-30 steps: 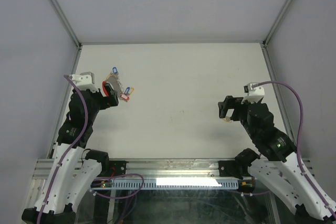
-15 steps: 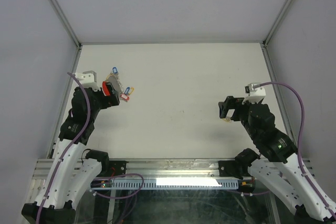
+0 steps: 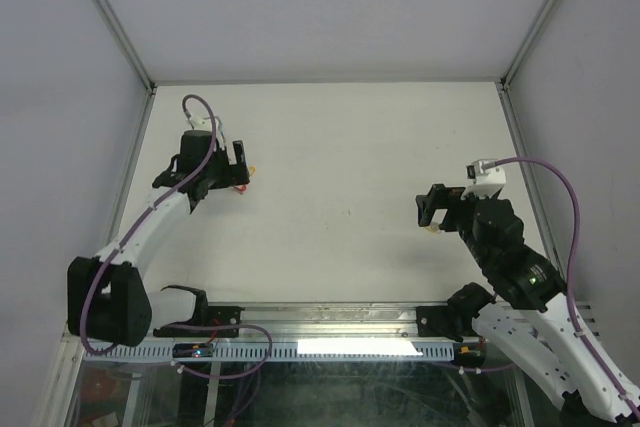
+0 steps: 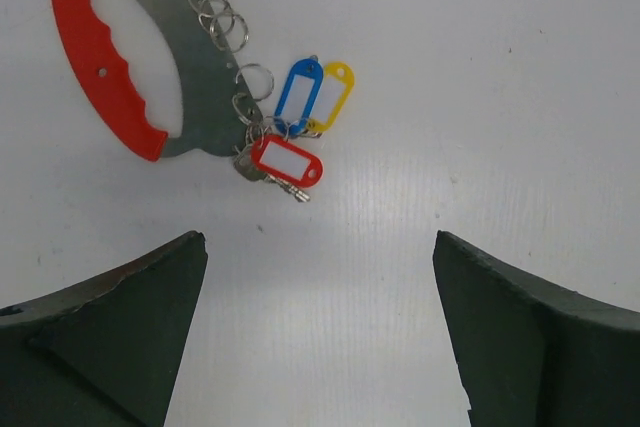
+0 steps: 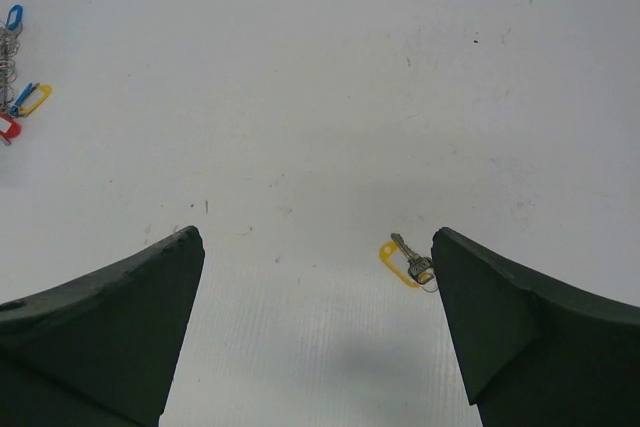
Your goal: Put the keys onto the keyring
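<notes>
— Where was the keyring?

— Flat on the tabletop, towards its far left, under the left pincer. That pincer's jaws stood wide apart with nothing between them. Three tagged keys, red, blue and yellow, clustered at the low end of the grey bar, touching it. Whether they were threaded on, I couldn't tell.

— And the right pincer?

— Also spread wide and empty, hovering well apart from all that. One loose yellow-tagged key lay on the tabletop just beside one finger.

— How would that key handle?

— Light, I judged, and hard metal lying flat, so likely to skate away under a pinch. Its plastic tag looked the better hold, being broader and less slick than the blade. The keyring seemed stiff and heavier, and the red arc offered the grip, leaving the bar free.
</notes>
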You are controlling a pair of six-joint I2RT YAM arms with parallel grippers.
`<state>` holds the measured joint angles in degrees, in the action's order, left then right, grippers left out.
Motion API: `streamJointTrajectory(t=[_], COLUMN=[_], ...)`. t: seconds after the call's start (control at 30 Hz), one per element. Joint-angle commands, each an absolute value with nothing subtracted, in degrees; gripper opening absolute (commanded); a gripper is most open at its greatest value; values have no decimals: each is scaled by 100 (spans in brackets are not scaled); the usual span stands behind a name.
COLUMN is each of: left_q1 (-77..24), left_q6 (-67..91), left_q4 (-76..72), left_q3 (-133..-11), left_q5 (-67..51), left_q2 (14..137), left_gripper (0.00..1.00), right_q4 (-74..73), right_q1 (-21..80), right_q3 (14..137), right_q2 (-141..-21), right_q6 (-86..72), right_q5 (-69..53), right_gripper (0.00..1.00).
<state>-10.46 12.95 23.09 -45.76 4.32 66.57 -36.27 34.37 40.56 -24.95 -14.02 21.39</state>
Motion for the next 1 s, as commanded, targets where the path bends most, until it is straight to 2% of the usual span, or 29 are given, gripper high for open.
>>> streamJointTrajectory(t=[0.0, 0.07, 0.1, 0.2, 0.43, 0.67, 0.83, 0.97], left_q1=[-1031, -967, -922, -805, -544, -422, -404, -393], left_q6=[1328, 1268, 1243, 1165, 803, 559, 312, 137], left_q4=[1832, 1842, 1860, 1944, 2311, 2383, 2478, 2515], left_q3=[-5520, -5839, -5978, -6292, -6802, -7031, -7266, -7468], left_q5=[436, 483, 434, 441, 442, 393, 357, 367], left_q2=[7470, 7922, 8086, 8687, 9610, 9984, 10326, 10564], left_gripper=[94, 90, 84, 75, 62, 47, 41, 40], right_q4=[-3381, -3383, -3376, -3378, -3371, -3361, -3363, -3354], right_q1=[3454, 3455, 3459, 3454, 3454, 3454, 3454, 3458], right_q3=[4078, 4072, 4070, 4070, 4043, 4026, 4025, 4026], right_q2=[-2396, -2387, -2376, -2336, -2193, -2165, -2153, -2177], right_q6=[-1451, -1450, -1450, -1447, -1449, -1432, -1426, -1426], right_q5=[2068, 2065, 2065, 2048, 2052, 1971, 1973, 1952], right_gripper=[100, 100, 100, 100, 100, 100, 100, 100])
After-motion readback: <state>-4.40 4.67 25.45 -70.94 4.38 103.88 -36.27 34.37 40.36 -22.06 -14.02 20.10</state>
